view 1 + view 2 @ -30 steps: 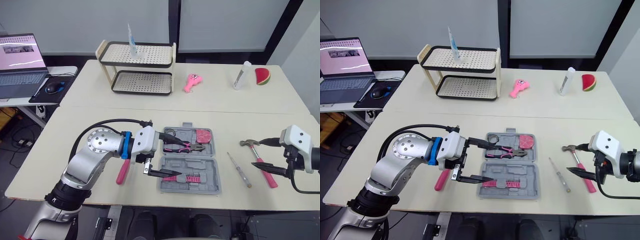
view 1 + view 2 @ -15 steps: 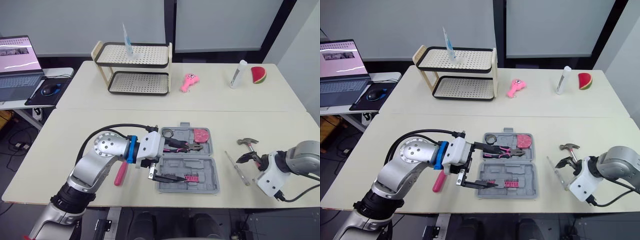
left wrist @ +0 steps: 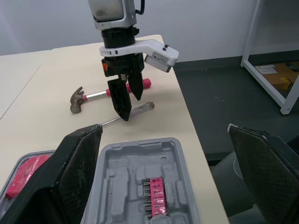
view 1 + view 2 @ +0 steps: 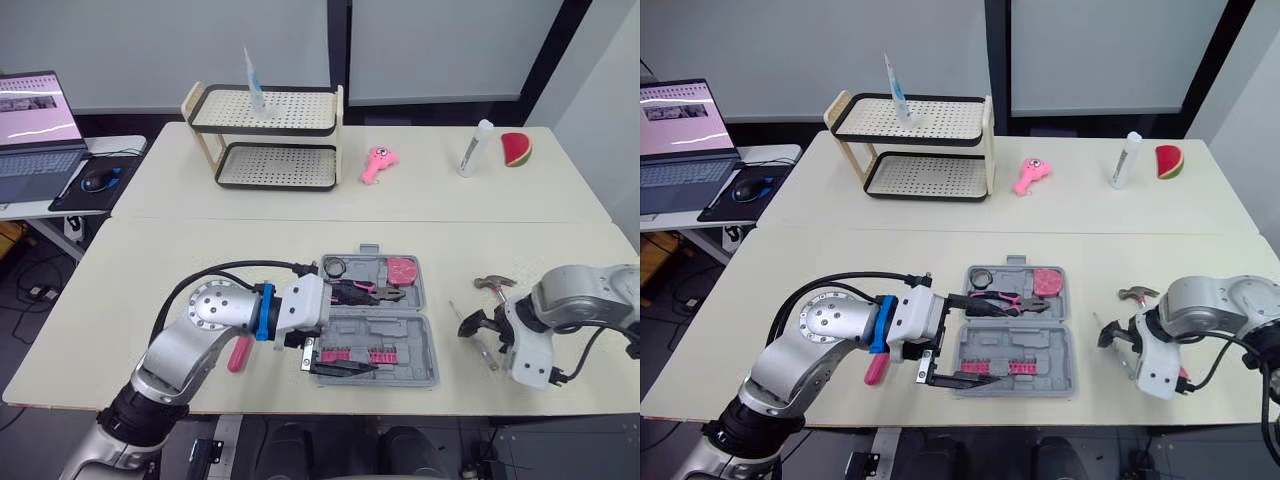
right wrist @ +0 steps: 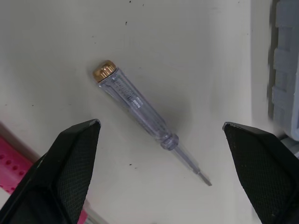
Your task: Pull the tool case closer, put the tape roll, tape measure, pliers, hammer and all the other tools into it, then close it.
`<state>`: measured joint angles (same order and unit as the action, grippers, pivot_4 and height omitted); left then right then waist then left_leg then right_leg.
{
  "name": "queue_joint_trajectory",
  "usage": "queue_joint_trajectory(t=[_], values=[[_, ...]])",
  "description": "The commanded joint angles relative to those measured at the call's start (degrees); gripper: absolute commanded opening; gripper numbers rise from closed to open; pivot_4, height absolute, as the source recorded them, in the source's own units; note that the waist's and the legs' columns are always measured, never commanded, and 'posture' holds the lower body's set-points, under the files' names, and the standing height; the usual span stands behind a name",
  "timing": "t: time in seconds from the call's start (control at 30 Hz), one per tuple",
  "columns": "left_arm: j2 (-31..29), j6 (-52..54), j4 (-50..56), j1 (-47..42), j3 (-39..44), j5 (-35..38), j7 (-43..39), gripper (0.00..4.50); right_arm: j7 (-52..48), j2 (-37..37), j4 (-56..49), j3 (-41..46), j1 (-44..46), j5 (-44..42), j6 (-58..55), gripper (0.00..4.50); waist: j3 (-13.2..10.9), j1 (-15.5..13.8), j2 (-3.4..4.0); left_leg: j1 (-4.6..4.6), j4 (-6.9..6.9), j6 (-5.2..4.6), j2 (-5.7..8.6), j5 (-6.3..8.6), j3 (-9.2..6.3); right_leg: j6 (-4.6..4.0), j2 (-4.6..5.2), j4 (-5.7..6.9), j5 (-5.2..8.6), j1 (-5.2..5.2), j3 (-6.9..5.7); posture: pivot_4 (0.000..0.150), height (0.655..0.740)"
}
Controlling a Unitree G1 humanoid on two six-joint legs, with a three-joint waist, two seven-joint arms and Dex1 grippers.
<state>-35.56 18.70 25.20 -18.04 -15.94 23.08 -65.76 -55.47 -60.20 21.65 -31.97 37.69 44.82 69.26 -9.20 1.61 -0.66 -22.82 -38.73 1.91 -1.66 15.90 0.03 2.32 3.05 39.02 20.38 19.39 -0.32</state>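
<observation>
Both gape empty: left pincer over one case, right pincer over one screwdriver.

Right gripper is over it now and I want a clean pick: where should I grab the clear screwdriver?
Take the screwdriver by the middle of its clear handle, straight down from above, right gripper fingers across its width. It lies flat on the table, and the thin metal shaft offers little to pinch.

Head pair high over table; wrist cameras low, screwdriver in both.
</observation>
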Motion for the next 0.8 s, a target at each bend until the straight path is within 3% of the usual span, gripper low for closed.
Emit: queue_joint_trajectory(t=[0.03, 0.13, 0.27, 0.33, 0.8], values=[[-0.43, 0.44, 2.83, 0.61, -0.10, 0.25, 0.58, 4.50, -1.27, 1.11, -0.70, -1.35, 1.37, 0.87, -1.06, 4.48, 0.00, -0.02, 0.00, 0.00, 0.00, 0.00, 0.01, 0.00, 0.01, 0.00, 0.01, 0.00, 0.00, -0.01, 0.00, 0.150, 0.7400], [-0.56, 0.72, 3.07, 1.01, -0.12, 0.15, 0.87, 4.50, -1.70, 2.78, 1.15, -2.66, 2.75, 2.32, -2.53, 3.91, 0.00, 0.00, 0.00, 0.00, -0.01, 0.00, 0.02, 0.00, 0.00, 0.00, 0.01, 0.00, 0.00, -0.01, -0.01, 0.150, 0.7400], [-0.79, -0.37, 2.07, 2.42, -0.45, -0.91, 0.80, 4.50, -0.71, 4.46, 4.00, -4.00, 4.51, 4.54, -3.91, 2.63, 0.00, 0.00, 0.00, 0.02, -0.01, 0.00, 0.01, 0.00, 0.01, 0.00, 0.01, 0.00, 0.00, -0.01, 0.00, 0.150, 0.7400], [-0.66, -1.56, 1.30, 3.33, -0.80, -1.71, 0.64, 4.50, -0.42, 4.73, 4.83, -4.49, 5.00, 5.30, -4.18, 2.20, 0.00, 0.01, 0.00, 0.01, -0.01, 0.00, 0.01, 0.00, 0.00, 0.00, 0.01, 0.00, 0.00, -0.01, -0.01, 0.150, 0.7400], [1.78, -13.02, -8.33, 6.04, -2.67, -5.97, -1.91, 4.50, -0.73, 3.36, 3.47, -4.64, 1.93, 3.38, -5.63, 0.64, 0.02, 0.00, -0.01, 0.07, -0.01, -0.01, -0.01, 0.00, -0.02, -0.01, 0.03, 0.01, -0.01, -0.06, -0.04, 0.150, 0.7400]])
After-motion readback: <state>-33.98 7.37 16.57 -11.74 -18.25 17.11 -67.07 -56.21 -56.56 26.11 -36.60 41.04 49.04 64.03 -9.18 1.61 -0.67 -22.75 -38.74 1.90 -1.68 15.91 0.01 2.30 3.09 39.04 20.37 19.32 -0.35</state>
